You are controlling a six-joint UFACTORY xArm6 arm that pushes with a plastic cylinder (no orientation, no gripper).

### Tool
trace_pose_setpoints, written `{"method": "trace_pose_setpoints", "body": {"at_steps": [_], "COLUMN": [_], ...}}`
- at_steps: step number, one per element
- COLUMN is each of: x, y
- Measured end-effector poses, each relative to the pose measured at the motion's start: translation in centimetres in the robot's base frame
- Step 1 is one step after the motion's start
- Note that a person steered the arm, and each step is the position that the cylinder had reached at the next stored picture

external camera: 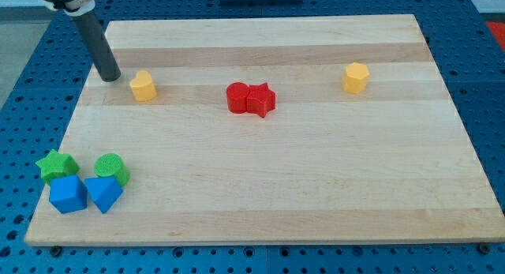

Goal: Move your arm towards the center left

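A pale wooden board (268, 195) is seen from above and in front, resting on a blue perforated table (24, 61). A dark rod is angled down from the view's top left, and my tip (110, 76) is set on the board near its upper left corner. No claw is fitted, so nothing can be said to be open, closed or held. Just to the right of the tip, not touching, a yellow block (143, 86) is placed. Two red blocks (251, 98) are pressed together near the middle, and another yellow hexagonal block (356, 77) is found at upper right. At lower left a green star (56, 164), a green cylinder (111, 167), a blue cube (68, 194) and a blue wedge-like block (104, 193) are clustered. The task is judged partly done: the left side is reached, but a move downward to mid-height is left
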State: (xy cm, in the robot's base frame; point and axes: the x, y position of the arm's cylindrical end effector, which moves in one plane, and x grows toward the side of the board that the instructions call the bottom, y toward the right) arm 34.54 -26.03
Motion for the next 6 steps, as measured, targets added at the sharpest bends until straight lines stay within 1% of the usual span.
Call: {"method": "trace_pose_setpoints", "body": {"at_steps": [2,6], "x": [2.1,2.4], "y": [-1.3,-3.2]}}
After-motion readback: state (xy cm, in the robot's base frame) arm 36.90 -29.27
